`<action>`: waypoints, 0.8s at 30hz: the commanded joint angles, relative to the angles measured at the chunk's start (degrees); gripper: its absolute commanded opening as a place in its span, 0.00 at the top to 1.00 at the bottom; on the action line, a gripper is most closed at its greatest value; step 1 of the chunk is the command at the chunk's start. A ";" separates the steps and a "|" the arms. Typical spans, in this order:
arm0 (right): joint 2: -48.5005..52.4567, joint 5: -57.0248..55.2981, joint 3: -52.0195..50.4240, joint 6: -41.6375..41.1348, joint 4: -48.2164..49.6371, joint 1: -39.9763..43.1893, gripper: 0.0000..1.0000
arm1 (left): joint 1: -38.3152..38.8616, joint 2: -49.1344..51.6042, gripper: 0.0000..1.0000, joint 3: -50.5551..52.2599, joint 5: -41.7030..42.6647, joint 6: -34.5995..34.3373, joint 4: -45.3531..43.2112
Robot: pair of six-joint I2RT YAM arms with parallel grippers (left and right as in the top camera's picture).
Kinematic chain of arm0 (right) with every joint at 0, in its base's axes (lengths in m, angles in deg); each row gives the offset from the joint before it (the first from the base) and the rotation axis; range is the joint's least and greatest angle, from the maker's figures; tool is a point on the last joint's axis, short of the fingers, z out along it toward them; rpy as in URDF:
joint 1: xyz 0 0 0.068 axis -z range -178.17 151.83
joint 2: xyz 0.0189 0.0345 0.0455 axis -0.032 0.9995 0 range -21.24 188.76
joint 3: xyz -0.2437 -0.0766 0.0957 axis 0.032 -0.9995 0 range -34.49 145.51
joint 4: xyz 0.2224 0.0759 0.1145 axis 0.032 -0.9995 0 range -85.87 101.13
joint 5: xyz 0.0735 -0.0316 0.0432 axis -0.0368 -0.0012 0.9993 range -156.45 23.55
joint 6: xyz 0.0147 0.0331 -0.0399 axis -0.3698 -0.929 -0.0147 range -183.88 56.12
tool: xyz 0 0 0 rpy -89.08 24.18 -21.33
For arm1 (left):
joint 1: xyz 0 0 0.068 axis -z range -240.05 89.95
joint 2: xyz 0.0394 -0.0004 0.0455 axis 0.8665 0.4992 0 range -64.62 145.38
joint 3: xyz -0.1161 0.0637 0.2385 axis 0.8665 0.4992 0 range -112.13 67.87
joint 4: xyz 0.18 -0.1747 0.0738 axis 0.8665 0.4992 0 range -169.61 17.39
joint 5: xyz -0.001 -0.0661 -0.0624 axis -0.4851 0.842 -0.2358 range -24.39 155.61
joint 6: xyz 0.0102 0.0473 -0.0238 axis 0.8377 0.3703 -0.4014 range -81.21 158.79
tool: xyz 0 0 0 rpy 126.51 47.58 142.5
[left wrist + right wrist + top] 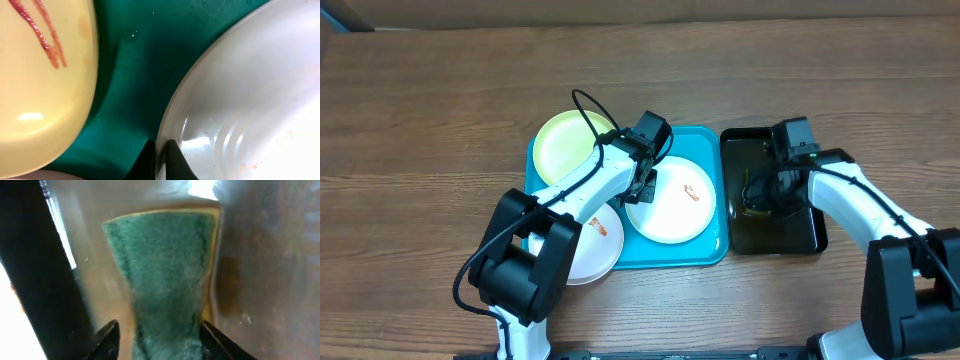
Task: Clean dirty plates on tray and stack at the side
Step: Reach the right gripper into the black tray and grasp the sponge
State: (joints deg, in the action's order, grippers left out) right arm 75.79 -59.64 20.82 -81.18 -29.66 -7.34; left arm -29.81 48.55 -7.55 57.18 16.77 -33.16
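On the turquoise tray [692, 256] lie a pale yellow-green plate [560, 145] at the back left and a white plate [675, 212] with an orange smear on the right. Another smeared white plate [600, 252] overhangs the tray's front left corner. My left gripper [642, 188] is shut on the left rim of the right white plate [250, 100], one finger on each side of the rim [161, 150]. Red-brown streaks mark the yellow-green plate [40, 90]. My right gripper [760, 195] is down in the black tray, its jaws [160, 330] closing on a green sponge [165, 255] that narrows between them.
The black tray [810, 238] stands right of the turquoise tray, almost touching it, with a wet brownish bottom. Turquoise tray floor [130, 75] shows between the two plates. Bare wooden table lies to the left, behind and at the far right.
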 commanded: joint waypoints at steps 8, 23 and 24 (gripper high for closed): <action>0.11 -2.75 -3.21 -2.69 2.56 -0.20 0.96 | -0.70 1.70 0.96 1.09 -2.05 1.44 -0.13; 1.73 -7.37 0.26 -4.35 9.18 -0.09 0.55 | -0.70 1.77 0.95 1.44 -2.03 0.96 -0.44; 2.29 -7.34 0.26 -6.58 9.40 -0.11 0.96 | -0.70 1.79 0.95 1.44 -2.03 0.96 -0.39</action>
State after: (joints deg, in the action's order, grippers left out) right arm 76.40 -65.45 19.92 -84.24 -20.92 -7.32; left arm -29.81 48.55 -7.55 57.16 16.74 -33.22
